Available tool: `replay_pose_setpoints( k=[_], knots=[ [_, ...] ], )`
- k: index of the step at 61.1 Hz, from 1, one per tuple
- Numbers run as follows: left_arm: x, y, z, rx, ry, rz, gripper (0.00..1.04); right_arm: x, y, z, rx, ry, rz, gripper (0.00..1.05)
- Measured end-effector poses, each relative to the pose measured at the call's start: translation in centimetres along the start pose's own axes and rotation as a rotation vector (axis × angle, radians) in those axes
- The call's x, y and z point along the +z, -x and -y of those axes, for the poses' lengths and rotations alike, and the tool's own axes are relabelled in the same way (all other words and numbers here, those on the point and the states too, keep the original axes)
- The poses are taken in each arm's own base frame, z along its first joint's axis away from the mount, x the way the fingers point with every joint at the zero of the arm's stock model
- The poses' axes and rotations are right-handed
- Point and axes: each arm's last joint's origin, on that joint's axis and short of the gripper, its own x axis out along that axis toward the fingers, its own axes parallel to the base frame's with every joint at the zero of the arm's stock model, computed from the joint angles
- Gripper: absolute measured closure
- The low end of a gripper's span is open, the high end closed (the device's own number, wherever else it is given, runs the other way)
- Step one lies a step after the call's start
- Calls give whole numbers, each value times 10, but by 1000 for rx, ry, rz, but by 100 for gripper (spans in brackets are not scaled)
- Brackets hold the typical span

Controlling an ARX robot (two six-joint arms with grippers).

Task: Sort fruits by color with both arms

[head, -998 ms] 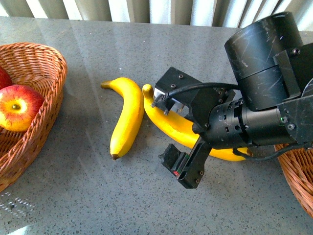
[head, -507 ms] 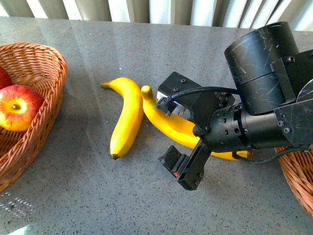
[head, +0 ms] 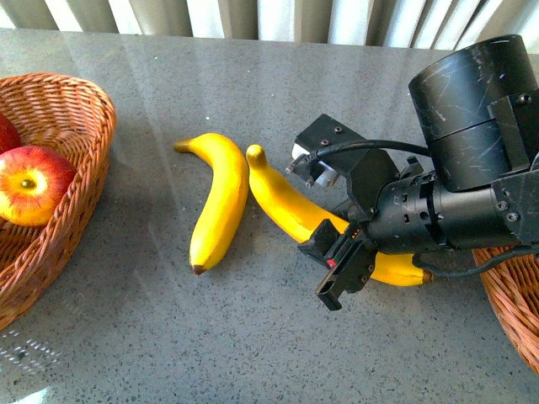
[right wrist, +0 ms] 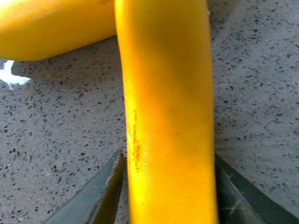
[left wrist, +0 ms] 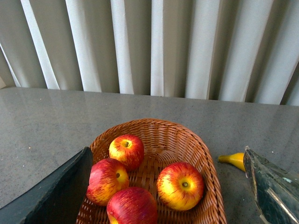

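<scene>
Broadly, I'd put this a little past halfway. On the grey table (head: 253, 76), the wicker basket (head: 94, 151) at the left edge of the front view holds the red side of the sort. My left wrist camera counts four apples (left wrist: 181, 185) in it, and I see none loose on the tabletop. A second basket (head: 509, 303) shows only as a strip of rim at the lower right edge, so I can't tell what it holds, if anything. At mid-frame the right gripper (head: 318, 210) has its jaws pressed against both flanks of the longer banana (head: 278, 202), which lies on the surface and is not lifted. The shorter banana (head: 219, 202) lies just left of it, untouched. The left gripper (left wrist: 166, 154) hangs above the apple basket with its jaws spread wide, holding nothing. By my reckoning, both yellow pieces have yet to be carried right.
</scene>
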Motion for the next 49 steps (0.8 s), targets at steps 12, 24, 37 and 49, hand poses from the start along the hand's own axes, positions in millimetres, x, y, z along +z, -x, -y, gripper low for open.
replay_pose_setpoints(
  k=[12,24,37,49],
  knots=[
    [0,0,0,0,0,0,9,6,14,3,8,-53,47,68],
    [0,0,0,0,0,0,9,38,58,-2,12,-159,268,69],
    [0,0,0,0,0,0,9,50,108,0,-112,-334,454,69],
    [0,0,0,0,0,0,9,21,140,25,-365,-598,462,69]
  ],
)
